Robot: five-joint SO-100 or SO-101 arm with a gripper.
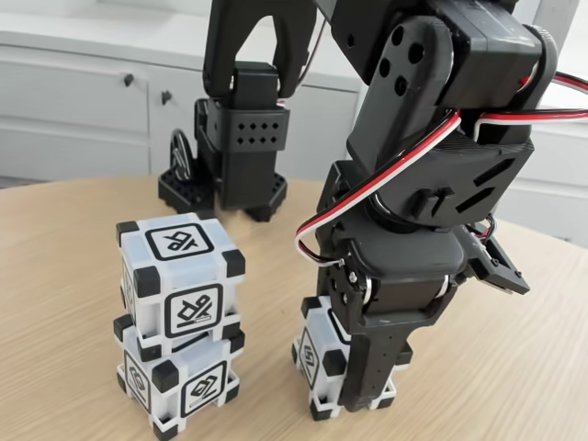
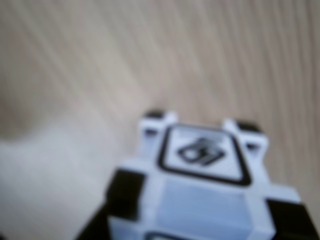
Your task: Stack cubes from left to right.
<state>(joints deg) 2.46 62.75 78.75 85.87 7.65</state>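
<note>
Two cubes (image 1: pixel 179 322) stand stacked on the wooden tabletop (image 1: pixel 64 248). Just right of the stack, black fingers (image 1: pixel 367 367) straddle a third cube (image 1: pixel 317 363), apparently gripping it; the closure is hidden.

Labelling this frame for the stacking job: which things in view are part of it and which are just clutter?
Job:
- top cube of the two-high stack
- bottom cube of that stack
- third cube, on the table, with the claw down around it

Clutter:
- black perforated block
- white cabinets
</note>
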